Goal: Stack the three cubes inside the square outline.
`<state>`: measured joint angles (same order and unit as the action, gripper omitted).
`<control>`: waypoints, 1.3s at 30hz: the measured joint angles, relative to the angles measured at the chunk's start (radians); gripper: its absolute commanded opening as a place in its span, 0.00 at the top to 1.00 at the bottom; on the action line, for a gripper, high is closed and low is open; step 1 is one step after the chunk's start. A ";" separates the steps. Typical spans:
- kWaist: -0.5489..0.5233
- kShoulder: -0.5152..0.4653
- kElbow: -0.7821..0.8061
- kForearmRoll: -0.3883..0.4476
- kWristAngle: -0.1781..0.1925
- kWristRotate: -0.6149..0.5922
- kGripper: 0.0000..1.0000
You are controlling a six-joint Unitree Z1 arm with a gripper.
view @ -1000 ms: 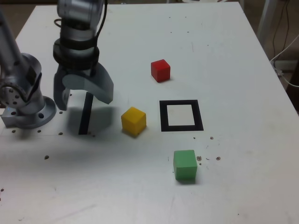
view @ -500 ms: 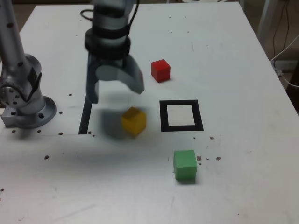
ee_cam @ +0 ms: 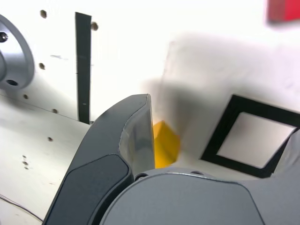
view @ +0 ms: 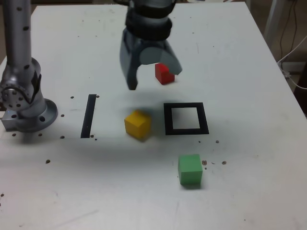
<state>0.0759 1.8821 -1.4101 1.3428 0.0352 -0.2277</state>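
My gripper (view: 154, 79) hangs open and empty above the table, just behind the yellow cube (view: 137, 124). One of its fingers (view: 172, 62) covers part of the red cube (view: 164, 75) behind it. The square outline (view: 186, 130) lies to the exterior view's right of the yellow cube, with nothing inside it. The green cube (view: 190, 169) sits nearer the front, apart from the outline. The wrist view shows the yellow cube (ee_cam: 165, 145) beside one dark finger (ee_cam: 126, 140), the square outline (ee_cam: 225, 136), and a sliver of the red cube (ee_cam: 283, 10).
The arm's metal base (view: 26, 108) stands at the exterior view's left. A straight black strip (view: 88, 115) lies between it and the yellow cube. Small screw holes dot the white table (view: 240, 57). Cables hang off the table's right edge.
The gripper has swept to the exterior view's right and farther back, from above the black strip to just behind the yellow cube near the red one. It stays open. The cubes have not moved.
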 measured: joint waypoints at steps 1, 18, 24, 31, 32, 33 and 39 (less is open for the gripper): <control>0.010 0.012 -0.013 0.004 0.000 -0.001 0.00; 0.197 0.104 -0.073 0.008 0.009 0.067 0.00; 0.246 0.162 -0.115 0.008 0.008 0.110 0.01; 0.308 0.258 -0.179 0.009 -0.007 0.175 0.05; 0.315 0.264 -0.188 0.010 -0.008 0.182 0.07; 0.321 0.270 -0.198 0.012 -0.008 0.186 0.09; 0.349 0.301 -0.239 0.032 -0.011 0.204 0.35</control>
<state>0.4249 2.1830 -1.6489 1.3749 0.0237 -0.0234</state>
